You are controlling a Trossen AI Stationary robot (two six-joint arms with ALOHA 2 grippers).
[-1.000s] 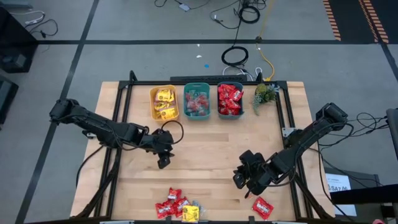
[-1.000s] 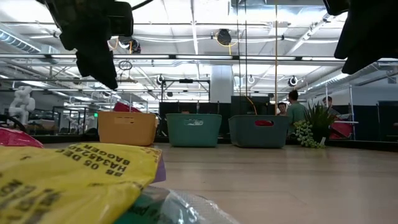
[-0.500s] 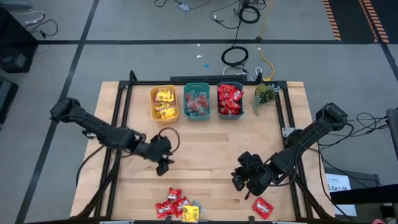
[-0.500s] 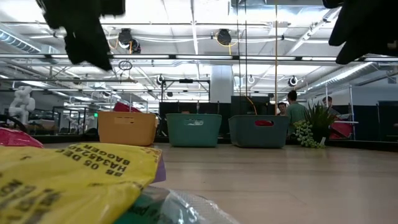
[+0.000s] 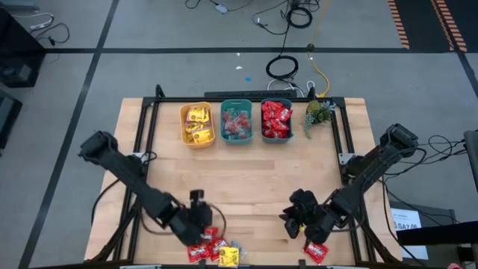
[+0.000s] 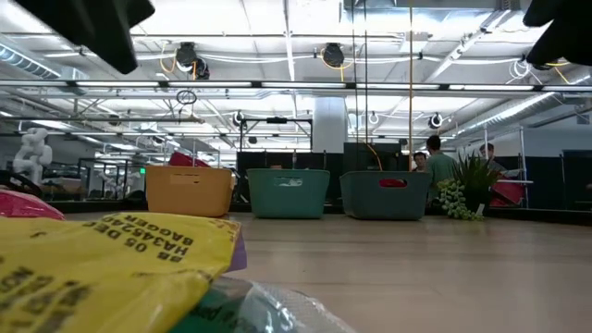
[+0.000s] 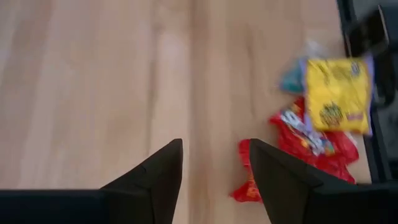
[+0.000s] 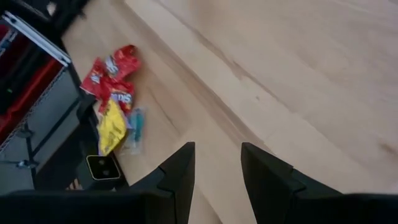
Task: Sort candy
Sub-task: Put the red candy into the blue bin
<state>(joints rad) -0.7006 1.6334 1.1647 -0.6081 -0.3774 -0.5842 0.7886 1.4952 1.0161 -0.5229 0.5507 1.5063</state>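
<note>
Much of the loose candy pile [image 5: 213, 248] is half-covered from above by the left gripper [image 5: 196, 218], which hangs right over its edge at the near side of the table [image 5: 246, 172]. Its fingers [image 7: 155, 180] stand apart with bare wood between them, and one red packet [image 7: 247, 186] is partly lost behind a fingertip. From table height the arms are cut off at the top, and a big blurred yellow wrapper [image 6: 102, 268] fills the foreground.

Loose sweets here are glossy red packets, one yellow packet [image 7: 337, 93] and a small teal-wrapped piece [image 8: 135, 127], bunched and overlapping. Another red packet [image 5: 316, 249] lies alone near the right gripper [image 5: 296, 217], whose fingers [image 8: 177, 171] seem to grip a small yellow piece.

Along the far edge stand a yellow bin [image 5: 197, 123], a teal bin [image 5: 237, 122] and a second teal bin [image 5: 276, 120], filled with yellow, pinkish and red pieces in turn, with a small plant [image 5: 318, 113] beside them. Pale wooden boards, grey floor with cables, and two people [image 6: 437, 159] stand far off under strip lights.
</note>
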